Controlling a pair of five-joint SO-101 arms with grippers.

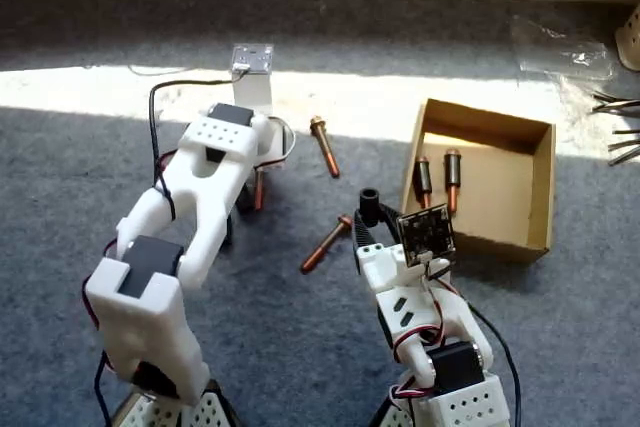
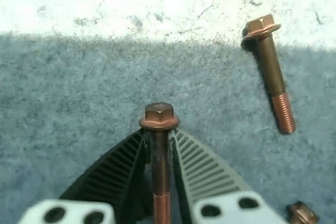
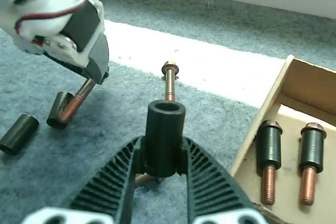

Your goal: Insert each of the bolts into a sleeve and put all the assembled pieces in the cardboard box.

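My left gripper (image 2: 159,135) is shut on a copper bolt (image 2: 159,116), head pointing away from the wrist. In the right wrist view the bolt (image 3: 73,103) slants down with its threaded tip at the mouth of a black sleeve (image 3: 59,109) lying on the carpet; I cannot tell if it is inside. My right gripper (image 3: 164,142) is shut on an upright black sleeve (image 3: 165,129), left of the cardboard box (image 1: 540,187). Two assembled pieces (image 1: 423,179) (image 1: 452,175) lie in the box. Loose bolts (image 1: 323,145) (image 1: 326,243) rest between the arms.
A second loose black sleeve (image 3: 19,133) lies near the left gripper. A small white camera mount sits on the left arm. A plastic bag (image 1: 565,47) and dark tools (image 1: 615,127) sit at the far right on the grey carpet.
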